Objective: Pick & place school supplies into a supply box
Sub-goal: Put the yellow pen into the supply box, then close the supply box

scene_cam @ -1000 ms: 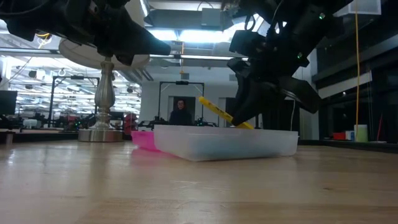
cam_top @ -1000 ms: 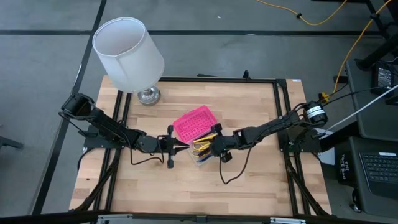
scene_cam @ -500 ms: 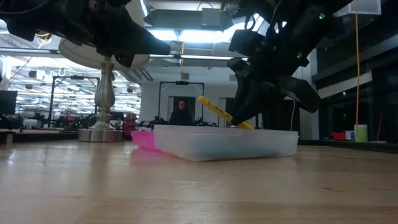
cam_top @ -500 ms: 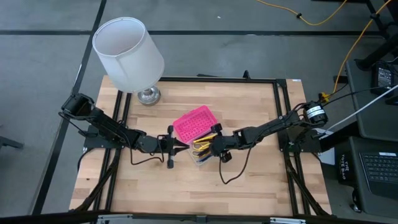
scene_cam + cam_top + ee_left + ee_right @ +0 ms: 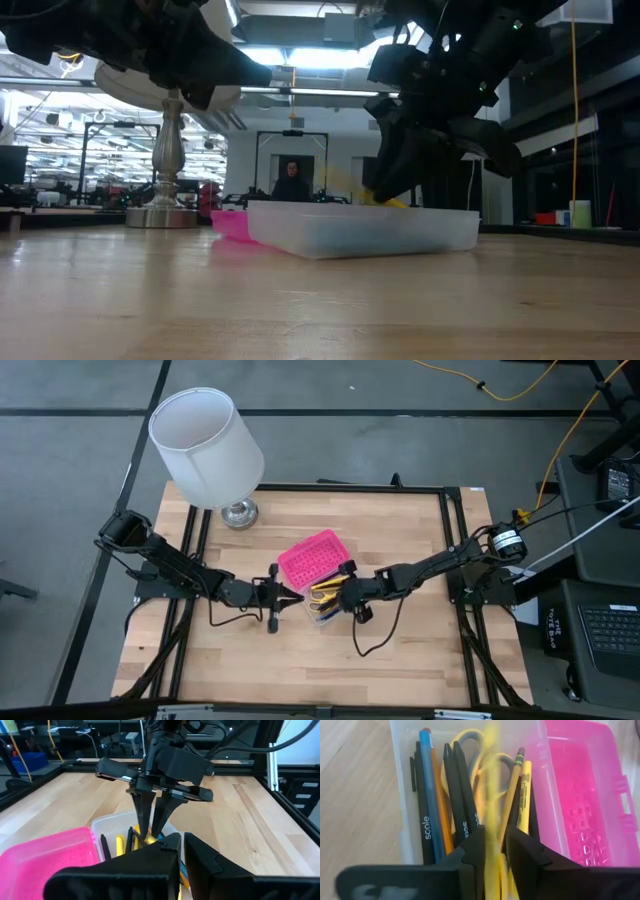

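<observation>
a wooden desk seen from above, with two dark robot arms reaching in low from opposite sides toward a small supply box near the middle. the box has a clear plastic base and a hot-pink ribbed lid folded open flat on the side toward a white lampshade, whose metal lamp base stands near the desk's far left corner

the right arm stretches almost level from the desk's right edge, its wrist bent down so the right pincer points into the open base. its two dark fingers stand slightly parted, and a yellow pencil shows as a blur in the gap between them, lengthwise over the box; whether the fingers grip it or have released it cannot be told. from desk height the pencil is only a faint yellow smear just above the box rim beneath the pincer

inside the base lie black pens, a blue pen, an orange pencil, a yellow pencil with a pink eraser and scissors with yellow handles, all lengthwise

the left arm reaches in from the desk's left edge, held low, its left pincer clenched and empty, pointing at the box from just beside its near left corner

far behind the desk, a person stands in the room
</observation>
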Controlling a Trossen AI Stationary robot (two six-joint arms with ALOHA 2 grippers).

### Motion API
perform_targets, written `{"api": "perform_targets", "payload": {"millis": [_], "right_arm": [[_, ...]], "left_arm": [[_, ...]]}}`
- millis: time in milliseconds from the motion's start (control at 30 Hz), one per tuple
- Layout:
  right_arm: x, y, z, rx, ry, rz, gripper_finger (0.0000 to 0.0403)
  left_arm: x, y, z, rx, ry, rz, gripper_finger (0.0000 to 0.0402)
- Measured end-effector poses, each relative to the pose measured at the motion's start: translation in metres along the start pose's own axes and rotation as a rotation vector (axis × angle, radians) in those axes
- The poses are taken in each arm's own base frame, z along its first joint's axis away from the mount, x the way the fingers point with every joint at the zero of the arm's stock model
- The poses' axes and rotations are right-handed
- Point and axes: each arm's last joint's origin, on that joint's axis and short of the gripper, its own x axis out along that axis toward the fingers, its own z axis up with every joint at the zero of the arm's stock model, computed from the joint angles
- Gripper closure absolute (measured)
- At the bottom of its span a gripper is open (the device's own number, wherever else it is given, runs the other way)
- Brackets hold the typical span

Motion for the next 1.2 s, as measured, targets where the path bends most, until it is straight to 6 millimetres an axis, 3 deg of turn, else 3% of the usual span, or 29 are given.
{"api": "perform_targets", "payload": {"millis": [200,333,533,633,733,867,1000,1200], "right_arm": [[0.000,0.000,0.000,-0.040,0.000,0.002,0.0286],[-0.001,-0.004,-0.002,-0.164,0.010,-0.004,0.0277],[-0.026,-0.037,-0.002,-0.166,-0.041,-0.094,0.0278],[-0.044,-0.056,-0.003,-0.088,-0.105,-0.112,0.0286],[-0.055,-0.072,-0.005,-0.014,-0.213,-0.023,0.0303],[-0.054,-0.086,-0.014,0.065,-0.278,0.094,0.0342],[-0.050,-0.093,-0.024,0.093,-0.293,0.093,0.0392],[-0.042,-0.105,-0.044,0.132,-0.387,0.046,0.0384]], "left_arm": [[-0.001,-0.001,0.000,0.033,0.000,-0.008,0.0384],[-0.001,-0.001,0.000,0.034,0.001,-0.009,0.0384],[-0.001,-0.001,0.000,0.034,0.000,-0.004,0.0384],[0.001,0.002,0.000,0.051,-0.002,0.027,0.0384],[0.003,0.007,0.000,0.074,0.003,0.050,0.0384],[0.005,0.012,0.000,0.099,0.013,0.073,0.0384],[0.008,0.020,-0.003,0.075,0.048,0.110,0.0384],[0.018,0.032,0.000,-0.014,0.272,0.213,0.0398]]}}
